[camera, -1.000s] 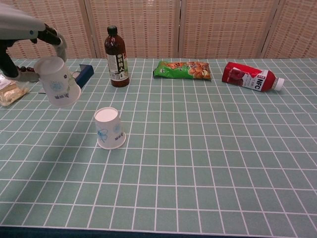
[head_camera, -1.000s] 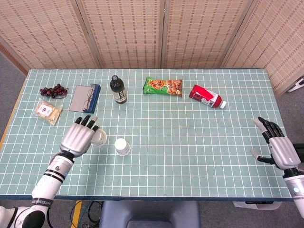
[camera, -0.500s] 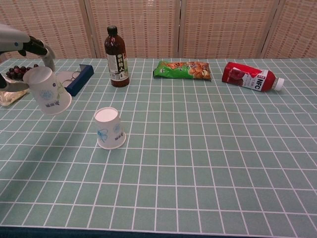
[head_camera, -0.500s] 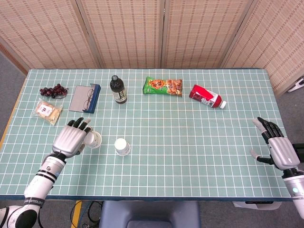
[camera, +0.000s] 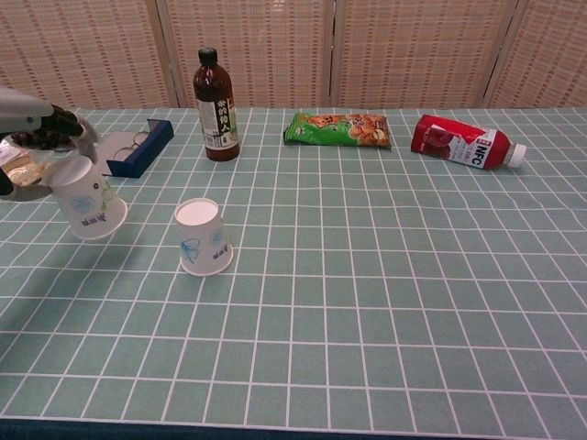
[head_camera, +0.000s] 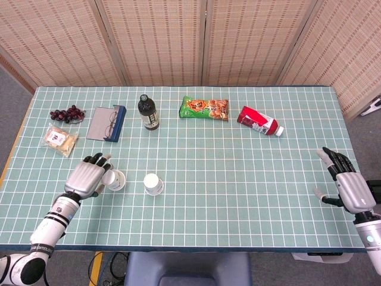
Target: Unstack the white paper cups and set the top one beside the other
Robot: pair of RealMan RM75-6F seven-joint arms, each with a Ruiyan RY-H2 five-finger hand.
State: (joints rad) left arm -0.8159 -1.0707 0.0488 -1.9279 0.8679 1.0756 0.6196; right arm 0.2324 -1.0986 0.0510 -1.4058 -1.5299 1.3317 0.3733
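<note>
One white paper cup (head_camera: 153, 184) (camera: 204, 237) stands upside down on the green checked table, left of centre. My left hand (head_camera: 87, 176) (camera: 41, 137) grips a second white cup (head_camera: 115, 179) (camera: 87, 199), upside down and tilted, low over the table to the left of the standing cup. A gap of bare cloth separates the two cups. Whether the held cup touches the table I cannot tell. My right hand (head_camera: 348, 184) hovers open at the table's right edge, holding nothing; the chest view does not show it.
Along the back stand a dark bottle (head_camera: 147, 111), a green snack bag (head_camera: 204, 108) and a red bottle lying on its side (head_camera: 259, 121). A blue glasses case (head_camera: 106, 123), grapes (head_camera: 66, 114) and a snack packet (head_camera: 60, 140) lie at the back left.
My left hand has carried its cup leftward and downward, away from the standing cup and close to the table. The standing cup and my right hand have stayed put.
</note>
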